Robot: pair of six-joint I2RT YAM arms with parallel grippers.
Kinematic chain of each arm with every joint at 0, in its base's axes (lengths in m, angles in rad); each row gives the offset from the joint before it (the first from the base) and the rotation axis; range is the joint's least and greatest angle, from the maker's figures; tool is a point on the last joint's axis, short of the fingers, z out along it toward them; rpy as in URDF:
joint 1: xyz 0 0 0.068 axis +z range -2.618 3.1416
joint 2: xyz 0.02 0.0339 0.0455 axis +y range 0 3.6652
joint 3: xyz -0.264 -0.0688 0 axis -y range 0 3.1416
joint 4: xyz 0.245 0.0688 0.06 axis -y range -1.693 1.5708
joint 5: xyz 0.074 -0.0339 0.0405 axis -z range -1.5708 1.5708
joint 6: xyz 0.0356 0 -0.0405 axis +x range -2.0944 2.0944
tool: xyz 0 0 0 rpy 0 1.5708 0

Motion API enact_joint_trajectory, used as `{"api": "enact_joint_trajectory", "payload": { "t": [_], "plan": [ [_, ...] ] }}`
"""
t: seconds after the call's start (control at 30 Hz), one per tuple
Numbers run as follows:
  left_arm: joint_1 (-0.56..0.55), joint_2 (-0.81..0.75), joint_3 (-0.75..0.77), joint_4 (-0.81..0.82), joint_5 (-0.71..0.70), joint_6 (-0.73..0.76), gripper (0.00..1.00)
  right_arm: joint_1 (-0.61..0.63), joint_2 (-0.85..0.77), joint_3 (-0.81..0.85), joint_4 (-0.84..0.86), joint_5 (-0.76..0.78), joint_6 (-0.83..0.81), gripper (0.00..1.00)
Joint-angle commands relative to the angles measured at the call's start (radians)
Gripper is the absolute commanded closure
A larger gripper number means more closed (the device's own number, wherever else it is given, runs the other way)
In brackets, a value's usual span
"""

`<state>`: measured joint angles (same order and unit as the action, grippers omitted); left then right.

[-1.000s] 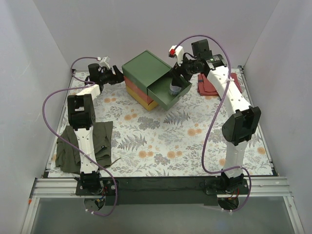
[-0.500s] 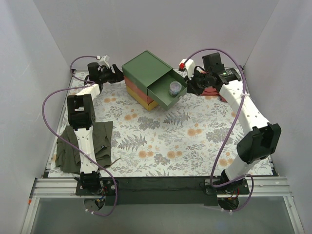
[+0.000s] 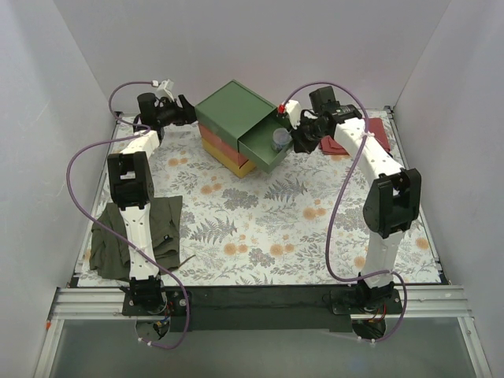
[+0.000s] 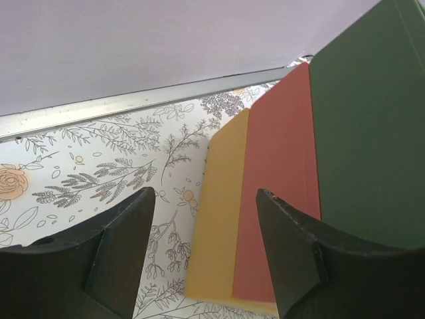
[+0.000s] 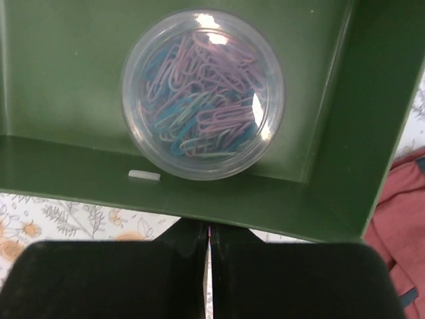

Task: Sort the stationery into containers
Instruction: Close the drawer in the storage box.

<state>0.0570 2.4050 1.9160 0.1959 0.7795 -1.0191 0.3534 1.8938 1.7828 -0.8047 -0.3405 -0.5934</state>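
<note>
**Time to push the green drawer shut**

The round clear tub of paper clips [image 5: 202,93] sits inside the green drawer [image 5: 279,206], close to its front wall. The drawer is pulled out from the top of the stack. The right pincer [image 5: 207,249] is just outside that front wall. Its two fingers are pressed together with nothing seen between them.

I think the job now is to push the drawer in. A slow, straight push on the middle of the front would do it best (a push off to one side could twist the drawer or slide the whole stack across the tabletop [image 3: 260,228]). The left pincer [image 4: 204,199] is spread wide and holds nothing. It is near the back of the stack, by the red drawer [image 4: 279,186] and yellow drawer [image 4: 219,219], so it could steady the stack.

I cannot see the green drawer's knob. A tiny white bit [image 5: 144,175] on the inside of the front wall is too small to name. No pens or highlighters show in any view.
</note>
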Motion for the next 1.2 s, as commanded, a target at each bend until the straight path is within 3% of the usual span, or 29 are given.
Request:
{"api": "enact_joint_trajectory", "payload": {
  "t": [0.0, 0.27, 0.7, 0.9, 1.17],
  "plan": [
    [0.001, 0.019, 0.046, -0.006, 0.043, 0.008, 0.37, 0.001, 0.051, 0.171, 0.053, -0.058, 0.029, 0.99],
    [-0.016, 0.046, 0.077, -0.024, 0.029, 0.033, 0.38, 0.028, 0.148, 0.363, 0.087, -0.146, 0.109, 0.99],
    [-0.023, 0.043, 0.094, -0.055, -0.003, 0.06, 0.37, 0.107, 0.232, 0.434, 0.159, -0.145, 0.181, 0.99],
    [-0.023, 0.039, 0.081, -0.044, -0.003, 0.056, 0.38, 0.093, 0.09, 0.348, 0.26, -0.089, 0.175, 0.99],
    [-0.023, 0.028, 0.06, -0.036, -0.002, 0.054, 0.38, 0.091, -0.134, 0.083, 0.271, -0.035, 0.1, 0.99]
  ]
}}
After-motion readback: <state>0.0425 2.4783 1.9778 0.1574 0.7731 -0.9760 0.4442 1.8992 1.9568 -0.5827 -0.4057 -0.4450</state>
